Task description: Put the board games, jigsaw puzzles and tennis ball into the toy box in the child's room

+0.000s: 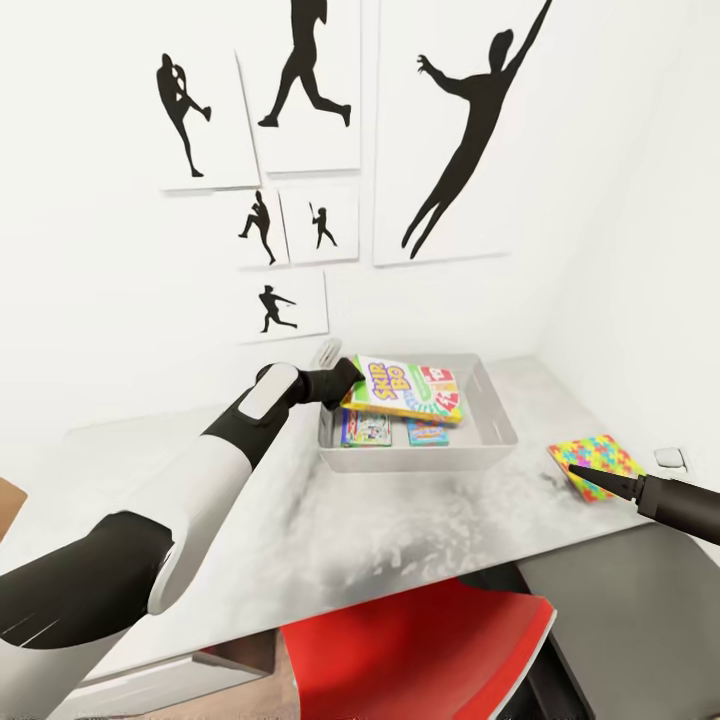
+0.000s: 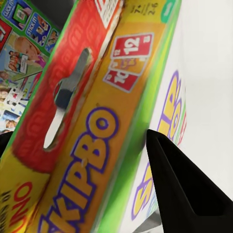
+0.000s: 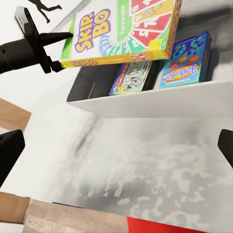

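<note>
Hanging from left tool [image 1: 345, 383]: SKIP-BO box [image 1: 410, 388]

White walls [image 1: 90, 330] all round here, meeting in a corner at the back right. On the rear wall hangs a cluster of white panels bearing black silhouettes of athletes: a big leaping figure [image 1: 470, 120] on the largest panel, a runner [image 1: 305, 65] above centre, a kicker [image 1: 180, 115] to its left, and three small ball players [image 1: 270, 300] lower down. A light grey, mottled desk top [image 1: 350, 530] spreads across the middle, with a white wall socket [image 1: 670, 460] near its right edge. A bright red chair [image 1: 420, 650] sits tucked beneath the front edge, a darker grey surface [image 1: 620, 620] lies to its right, and a sliver of wooden floor [image 3: 63, 218] shows below. The light is even and soft.
</note>
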